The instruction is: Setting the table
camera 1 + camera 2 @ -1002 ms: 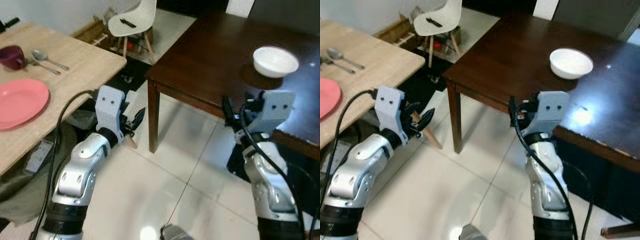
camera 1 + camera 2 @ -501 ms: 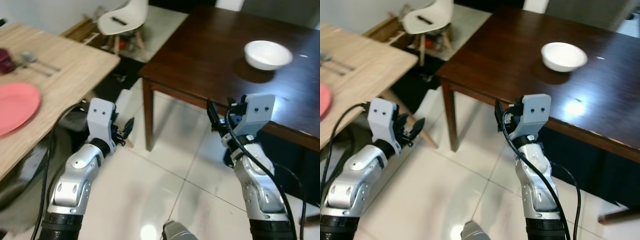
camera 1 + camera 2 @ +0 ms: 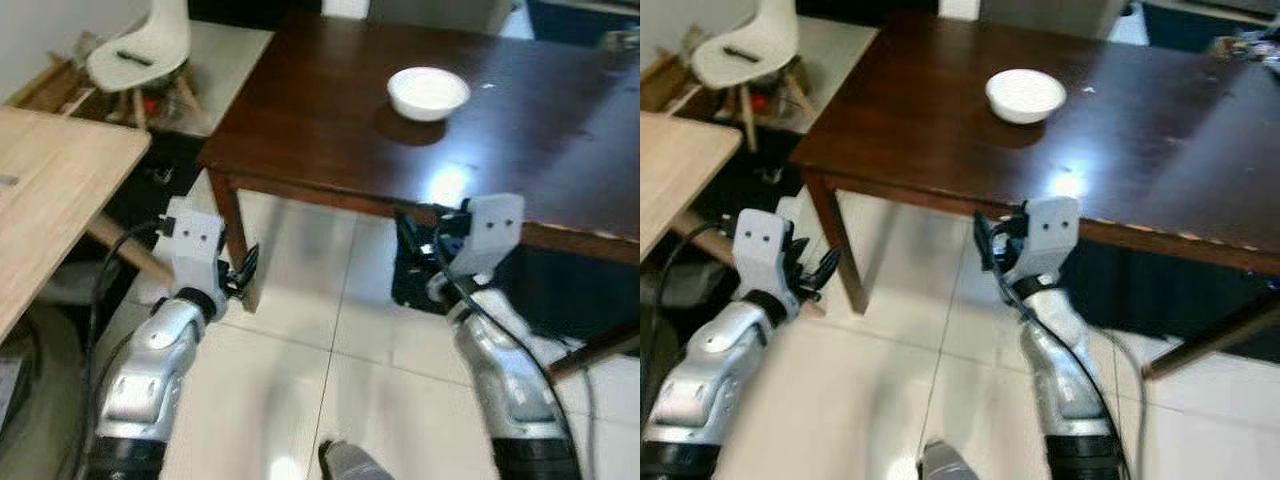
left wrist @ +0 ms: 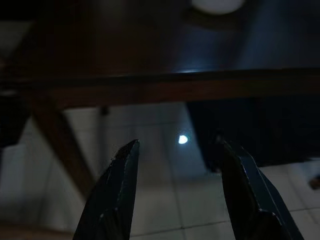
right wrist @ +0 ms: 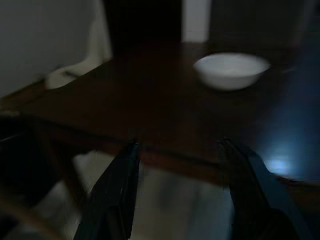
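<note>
The dark wooden table [image 3: 300, 110] now fills the upper middle of the head views, where a second ago it sat upper right; the robot has turned to face it. The light table [image 3: 50, 200] has slid to the left edge. The white bowl [image 3: 428, 92] sits upper centre, untouched. The left gripper [image 4: 175, 195] and right gripper [image 5: 177, 195] hang empty, fingers apart, short of the edge, so a reach looks next.
</note>
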You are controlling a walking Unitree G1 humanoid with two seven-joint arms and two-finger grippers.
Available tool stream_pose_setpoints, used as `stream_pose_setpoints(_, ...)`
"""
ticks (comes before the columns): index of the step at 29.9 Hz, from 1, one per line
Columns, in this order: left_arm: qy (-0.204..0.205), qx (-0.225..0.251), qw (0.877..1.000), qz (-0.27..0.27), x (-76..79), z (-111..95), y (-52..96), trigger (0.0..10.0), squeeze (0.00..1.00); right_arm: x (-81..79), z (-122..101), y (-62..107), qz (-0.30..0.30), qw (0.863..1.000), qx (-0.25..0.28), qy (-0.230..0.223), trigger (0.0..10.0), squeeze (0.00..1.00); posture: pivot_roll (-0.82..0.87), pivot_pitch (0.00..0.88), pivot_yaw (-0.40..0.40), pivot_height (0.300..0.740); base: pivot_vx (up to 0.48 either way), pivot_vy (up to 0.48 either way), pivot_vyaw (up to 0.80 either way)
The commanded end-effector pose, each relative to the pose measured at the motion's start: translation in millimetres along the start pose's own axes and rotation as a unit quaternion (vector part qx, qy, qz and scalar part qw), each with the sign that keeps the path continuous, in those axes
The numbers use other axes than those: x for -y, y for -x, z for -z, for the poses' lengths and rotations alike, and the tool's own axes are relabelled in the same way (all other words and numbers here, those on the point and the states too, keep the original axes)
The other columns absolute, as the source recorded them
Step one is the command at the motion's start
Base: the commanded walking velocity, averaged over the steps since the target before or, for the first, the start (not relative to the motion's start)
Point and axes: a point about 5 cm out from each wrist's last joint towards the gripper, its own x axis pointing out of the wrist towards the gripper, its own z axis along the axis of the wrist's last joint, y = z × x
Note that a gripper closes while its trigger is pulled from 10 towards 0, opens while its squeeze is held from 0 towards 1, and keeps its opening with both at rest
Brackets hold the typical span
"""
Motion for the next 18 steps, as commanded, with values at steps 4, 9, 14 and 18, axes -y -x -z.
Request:
stream_pose_setpoints(4,0.002,-0.027,1.0,0.006,1.4,14.0,4.0,10.0,0.0,-7.3,8.3,3.0,-0.007,1.0,-0.009,-0.011,10.0,0.0,-0.19,0.07,0.054,0.74,0.0,0.0,-0.8)
stream_pose_setpoints(9,-0.001,-0.03,1.0,0.005,0.5,15.6,5.1,10.0,0.0,-9.8,9.1,2.6,-0.011,1.0,-0.009,-0.013,10.0,0.0,-0.19,0.065,0.057,0.74,0.0,0.0,-0.8)
stream_pose_setpoints(14,0.002,-0.033,0.999,0.011,2.0,16.4,5.3,10.0,0.0,-10.2,9.7,3.0,-0.012,1.0,-0.01,-0.014,10.0,0.0,-0.19,0.064,0.06,0.74,0.0,0.0,-0.8)
stream_pose_setpoints(18,0.005,-0.037,0.999,0.02,3.4,16.2,4.7,10.0,0.0,-10.0,9.4,3.1,-0.011,1.0,-0.009,-0.015,10.0,0.0,-0.19,0.066,0.062,0.74,0.0,0.0,-0.8)
